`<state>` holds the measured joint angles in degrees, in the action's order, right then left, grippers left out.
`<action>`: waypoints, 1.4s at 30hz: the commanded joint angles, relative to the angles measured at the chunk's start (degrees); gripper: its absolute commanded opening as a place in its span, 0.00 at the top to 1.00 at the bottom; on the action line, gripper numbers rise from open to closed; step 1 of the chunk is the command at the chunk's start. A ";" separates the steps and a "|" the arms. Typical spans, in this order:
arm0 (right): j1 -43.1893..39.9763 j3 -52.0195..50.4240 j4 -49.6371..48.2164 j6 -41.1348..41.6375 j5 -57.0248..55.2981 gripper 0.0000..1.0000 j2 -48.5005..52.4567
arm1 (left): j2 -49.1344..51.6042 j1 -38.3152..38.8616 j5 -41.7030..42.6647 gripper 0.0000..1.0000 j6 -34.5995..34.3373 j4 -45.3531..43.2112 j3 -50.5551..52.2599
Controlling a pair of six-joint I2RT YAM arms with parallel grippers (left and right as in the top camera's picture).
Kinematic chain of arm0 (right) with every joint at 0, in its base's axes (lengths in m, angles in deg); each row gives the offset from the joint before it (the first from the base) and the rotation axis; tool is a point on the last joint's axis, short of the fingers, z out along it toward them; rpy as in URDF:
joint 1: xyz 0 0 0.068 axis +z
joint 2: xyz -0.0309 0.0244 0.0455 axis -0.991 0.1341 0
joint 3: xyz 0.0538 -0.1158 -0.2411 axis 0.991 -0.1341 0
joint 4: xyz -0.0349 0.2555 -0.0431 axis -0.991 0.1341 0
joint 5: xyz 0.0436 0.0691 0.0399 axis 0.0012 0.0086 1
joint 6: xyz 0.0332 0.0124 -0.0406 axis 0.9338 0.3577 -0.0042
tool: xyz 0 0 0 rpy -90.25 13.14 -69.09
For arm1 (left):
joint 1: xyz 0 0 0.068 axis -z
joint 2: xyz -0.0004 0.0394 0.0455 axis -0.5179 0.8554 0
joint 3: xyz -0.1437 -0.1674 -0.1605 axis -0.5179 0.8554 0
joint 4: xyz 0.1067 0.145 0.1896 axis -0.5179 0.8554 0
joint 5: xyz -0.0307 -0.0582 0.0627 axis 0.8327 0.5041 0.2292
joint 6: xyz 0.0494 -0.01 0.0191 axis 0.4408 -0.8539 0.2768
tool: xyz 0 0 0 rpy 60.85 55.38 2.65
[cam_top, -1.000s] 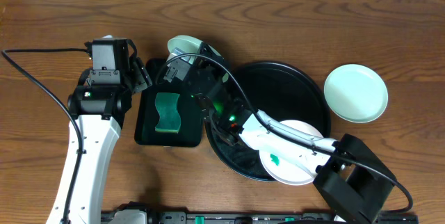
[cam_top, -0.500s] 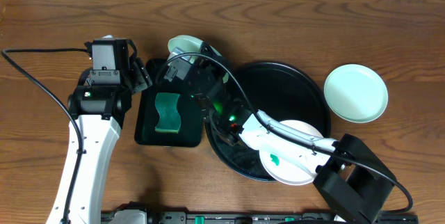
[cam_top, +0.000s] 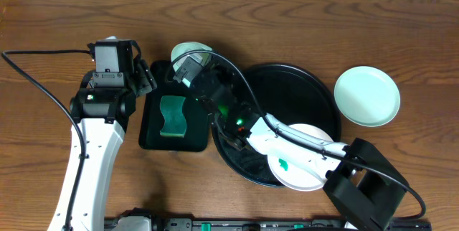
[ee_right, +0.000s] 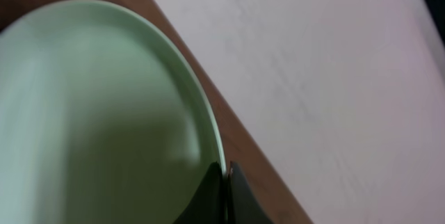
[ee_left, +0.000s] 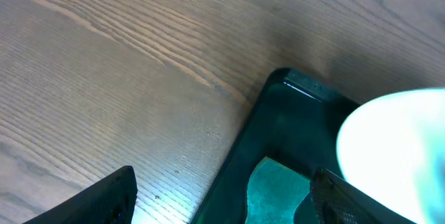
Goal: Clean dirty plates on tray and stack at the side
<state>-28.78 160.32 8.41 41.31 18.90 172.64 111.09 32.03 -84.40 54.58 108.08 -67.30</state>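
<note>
My right gripper [cam_top: 188,64] is clenched on the rim of a mint-green plate [cam_top: 188,49]. In the right wrist view the fingertips [ee_right: 233,189] pinch its edge, with the plate's hollow face spreading up and to the left of them. The plate is tilted and sits just beyond my right gripper, by the far right corner of the dark green tray [cam_top: 149,134].

That dark green tray lies directly below and to the near side of my right gripper, and just to the right of my left gripper [cam_top: 145,77]. It holds one green sponge [cam_top: 172,115] lying flat in its middle. My left gripper is released, jaws wide and holding nothing. In the left wrist view the tray's corner and the sponge show between its fingers, with the held plate as a pale blur on the right.

Back along my right arm lies the black tray [cam_top: 308,87]. It holds a white plate [cam_top: 305,170] with a green smear [cam_top: 283,164], near its rim and partly under my arm. Well off to the right of both grippers, beside the black tray, a second mint-green plate [cam_top: 367,96] rests on the table [cam_top: 287,23].

Compared with a second ago, my right wrist has turned slightly and moved a little lower, and the held plate has shifted with it. My grip has not loosened. My left arm, the sponge, the white plate and the plate on the table lie as they did.
</note>
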 commanded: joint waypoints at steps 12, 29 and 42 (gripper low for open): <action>-0.61 0.85 -5.46 18.73 -0.57 0.99 -0.17 | 0.09 -0.17 -1.16 0.20 0.11 0.00 -0.87; -6.67 0.85 7.13 54.25 12.37 0.99 -5.64 | 0.09 -0.17 -1.16 0.20 0.11 0.00 -0.87; -32.54 0.85 39.06 72.22 45.75 0.99 -24.13 | 0.09 -0.17 -1.16 0.20 0.11 0.00 -0.87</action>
<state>-55.46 160.67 43.45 106.31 53.85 151.61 111.09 32.03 -84.40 54.58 108.10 -67.30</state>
